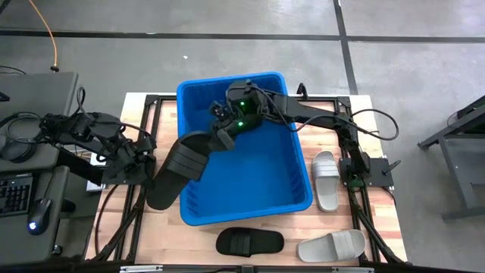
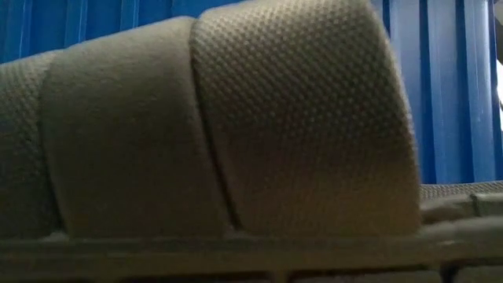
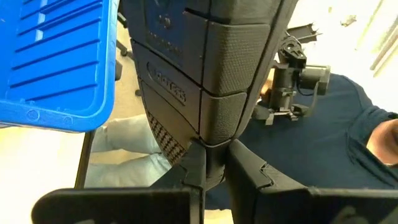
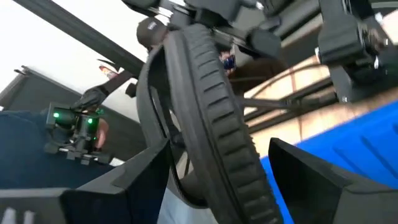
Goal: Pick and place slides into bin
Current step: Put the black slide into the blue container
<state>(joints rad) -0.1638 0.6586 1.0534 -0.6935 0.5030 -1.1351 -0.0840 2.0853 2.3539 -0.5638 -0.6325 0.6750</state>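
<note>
A black slide [image 1: 186, 163] slants across the left rim of the blue bin [image 1: 265, 189]. Its lower end is outside the bin and its upper end is over the inside. My left gripper [image 1: 149, 176] is shut on the lower end. My right gripper [image 1: 222, 139] reaches over the bin from the right and is open. Its fingers stand on either side of the slide's upper end [image 4: 208, 143], seen edge-on, with a gap showing at one finger [image 4: 298, 168]. My left gripper pinches the black slide's lower end [image 3: 208, 152] between its two fingers [image 3: 249, 177], coming from the table's left side and lying along the slide. The slide rises away from the fingers toward the bin; whether it rests on the bin's rim I cannot tell.
On the table lie another black slide [image 1: 250, 243] in front of the bin, a light grey slide [image 1: 332, 244] at the front right and a light grey slide [image 1: 326, 180] beside the bin's right wall. A black slide [image 2: 220, 134] fills the low view. A person in dark blue [image 3: 336, 137] stands beyond.
</note>
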